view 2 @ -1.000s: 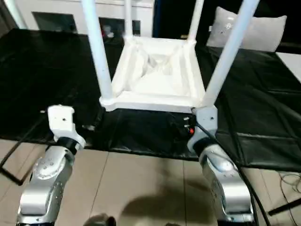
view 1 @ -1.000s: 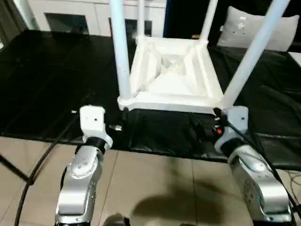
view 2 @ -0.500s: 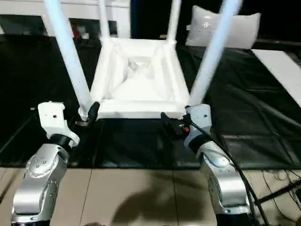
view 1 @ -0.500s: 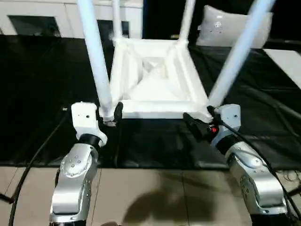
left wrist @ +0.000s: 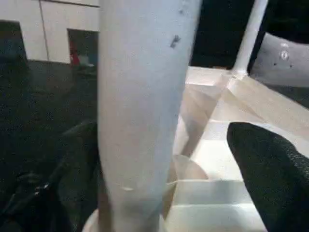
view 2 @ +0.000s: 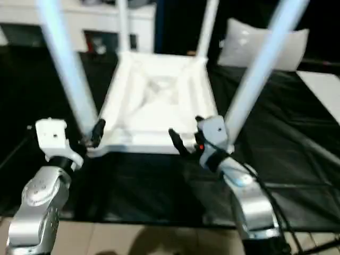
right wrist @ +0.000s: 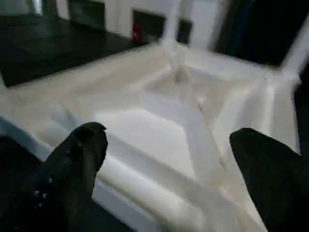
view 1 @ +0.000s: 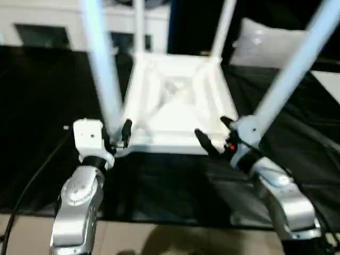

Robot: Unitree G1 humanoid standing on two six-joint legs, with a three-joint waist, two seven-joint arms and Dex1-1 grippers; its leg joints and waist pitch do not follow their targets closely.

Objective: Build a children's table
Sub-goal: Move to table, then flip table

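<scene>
We are holding our left gripper (view 1: 118, 139) open around the children's table (view 1: 175, 101) near-left leg (view 1: 101, 64), our right gripper (view 1: 212, 135) open over its near edge.

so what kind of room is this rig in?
Probably an indoor lab or workshop: a big worktable with a black cover, tiled floor, white cabinets behind, loose cables.
</scene>
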